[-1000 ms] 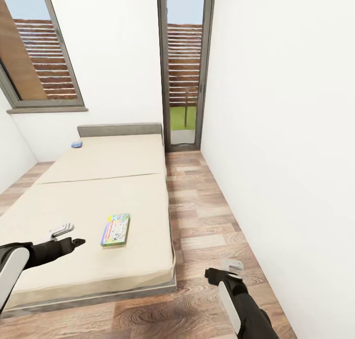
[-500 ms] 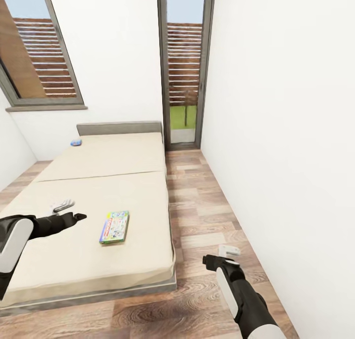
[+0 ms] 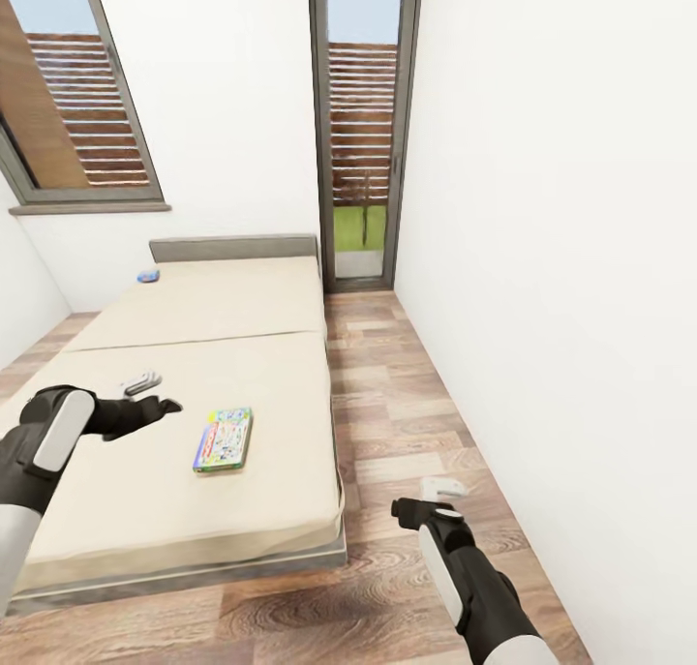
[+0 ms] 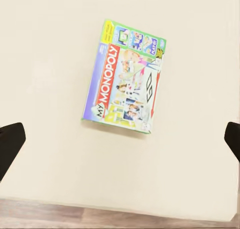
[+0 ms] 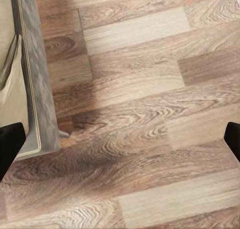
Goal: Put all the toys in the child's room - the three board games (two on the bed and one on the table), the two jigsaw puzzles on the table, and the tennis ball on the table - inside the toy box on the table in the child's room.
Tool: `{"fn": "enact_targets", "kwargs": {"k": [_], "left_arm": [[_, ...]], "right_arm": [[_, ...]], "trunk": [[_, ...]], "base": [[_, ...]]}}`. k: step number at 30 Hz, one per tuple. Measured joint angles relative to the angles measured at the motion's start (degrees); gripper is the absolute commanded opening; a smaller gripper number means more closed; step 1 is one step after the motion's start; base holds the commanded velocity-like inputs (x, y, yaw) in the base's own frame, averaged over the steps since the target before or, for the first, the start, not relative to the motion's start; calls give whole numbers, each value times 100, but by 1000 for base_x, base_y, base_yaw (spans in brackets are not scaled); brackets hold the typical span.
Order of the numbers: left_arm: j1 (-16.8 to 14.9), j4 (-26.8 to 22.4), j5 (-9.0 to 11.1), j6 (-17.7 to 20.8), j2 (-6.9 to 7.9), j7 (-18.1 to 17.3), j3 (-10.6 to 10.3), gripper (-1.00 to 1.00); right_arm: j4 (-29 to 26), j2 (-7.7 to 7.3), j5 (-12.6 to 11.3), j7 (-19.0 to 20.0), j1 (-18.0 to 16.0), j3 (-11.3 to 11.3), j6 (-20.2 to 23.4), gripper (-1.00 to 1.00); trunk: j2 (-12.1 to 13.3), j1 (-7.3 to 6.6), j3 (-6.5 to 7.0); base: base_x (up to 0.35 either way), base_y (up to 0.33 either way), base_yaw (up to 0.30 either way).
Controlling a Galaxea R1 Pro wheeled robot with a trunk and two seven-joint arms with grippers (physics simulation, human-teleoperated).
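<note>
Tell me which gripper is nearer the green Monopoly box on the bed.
Left. The left gripper hangs over the bed, just beside the green board game, jaws open. The right gripper is out over the wooden floor, past the bed's edge, also open.

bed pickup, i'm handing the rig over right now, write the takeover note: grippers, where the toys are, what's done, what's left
Left gripper: open, empty, over the bed, beside the green board game.
Right gripper: open, empty, over the wood floor by the bed's edge.
Green board game (My Monopoly) lies flat near the foot end, untouched. Small blue board game lies by the headboard.
Done: nothing visibly collected here.
Left: pick up both bed games and carry them to the toy box; the table, its toys and the box are out of view, so their status is unknown.
</note>
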Motion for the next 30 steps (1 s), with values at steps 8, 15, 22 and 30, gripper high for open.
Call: {"fn": "enact_targets", "kwargs": {"k": [8, 15, 22, 30], "left_arm": [[-82, 395, -25, -55, -16, -31, -281, 100], [-92, 453, -21, -46, -28, -43, -338, 100], [-94, 441, -22, -42, -29, -47, -342, 100], [-88, 397, -6, -47, -24, -52, -312, 100]], "right_arm": [[-50, 0, 7, -4, 0, 319, 11, 100], [-392, 0, 8, -4, 13, 383, 128, 100], [-559, 0, 8, -3, 31, 394, 203, 100], [-591, 0, 9, -3, 36, 397, 220, 100]], "trunk": [[-321, 176, -144], [-602, 329, -269], [-844, 462, -377], [-844, 461, -378]], "base": [[0, 0, 0], [0, 0, 0], [0, 0, 0], [18, 4, 0]]}}
